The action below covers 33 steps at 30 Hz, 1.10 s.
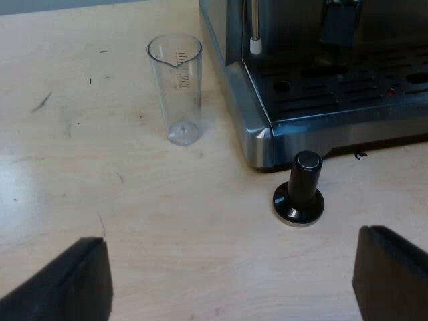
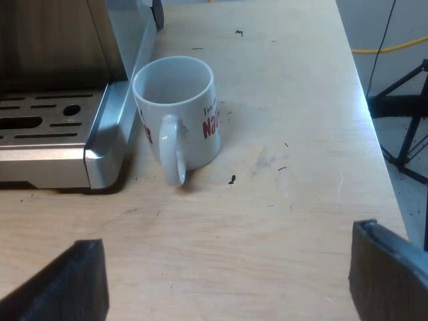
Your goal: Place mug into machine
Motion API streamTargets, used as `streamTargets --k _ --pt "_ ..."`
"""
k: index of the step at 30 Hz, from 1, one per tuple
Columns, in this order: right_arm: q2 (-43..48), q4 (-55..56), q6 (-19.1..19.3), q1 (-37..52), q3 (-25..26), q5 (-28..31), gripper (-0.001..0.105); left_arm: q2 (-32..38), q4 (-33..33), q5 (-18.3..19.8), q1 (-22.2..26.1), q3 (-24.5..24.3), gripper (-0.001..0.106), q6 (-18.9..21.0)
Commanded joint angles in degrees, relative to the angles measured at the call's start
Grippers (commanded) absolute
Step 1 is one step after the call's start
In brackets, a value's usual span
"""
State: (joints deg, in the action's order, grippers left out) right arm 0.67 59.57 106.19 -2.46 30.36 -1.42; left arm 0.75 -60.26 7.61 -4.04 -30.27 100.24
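Note:
A white mug (image 2: 179,115) with red lettering stands upright on the wooden table, close beside the corner of the espresso machine's drip tray (image 2: 47,144), its handle turned toward my right gripper (image 2: 224,284). That gripper is open and hangs short of the mug with nothing between its fingers. My left gripper (image 1: 234,284) is open too, above the bare table, short of a black-knobbed tamper (image 1: 299,190). The tamper stands just off the machine's (image 1: 321,87) metal base corner.
An empty clear measuring glass (image 1: 179,87) stands upright on the table beside the machine's side. A steam wand (image 1: 255,30) hangs over the slotted drip tray (image 1: 334,90). The table's edge (image 2: 371,114) runs past the mug, with black stand legs and a yellow cable beyond it.

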Motion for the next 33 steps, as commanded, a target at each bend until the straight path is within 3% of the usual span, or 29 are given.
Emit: streamTargets --k 1,7,16,24,33 --pt "2.3 -0.2 0.3 -0.1 0.1 0.3 0.087 7.9 0.4 0.1 0.0 -0.1 0.075 -0.2" --pt "2.3 -0.2 0.3 -0.1 0.1 0.3 0.087 7.9 0.4 0.1 0.0 -0.1 0.075 -0.2" --pt "2.3 -0.2 0.3 -0.1 0.1 0.3 0.087 7.9 0.7 4.8 0.0 -0.1 0.075 -0.2" --pt "2.1 -1.1 0.6 -0.1 1.5 0.3 0.087 6.6 8.0 7.7 0.0 -1.1 0.075 -0.2" --pt "-4.0 -4.0 2.2 -0.1 7.3 0.3 0.087 -3.1 17.9 10.7 -1.1 -4.5 0.075 0.4"
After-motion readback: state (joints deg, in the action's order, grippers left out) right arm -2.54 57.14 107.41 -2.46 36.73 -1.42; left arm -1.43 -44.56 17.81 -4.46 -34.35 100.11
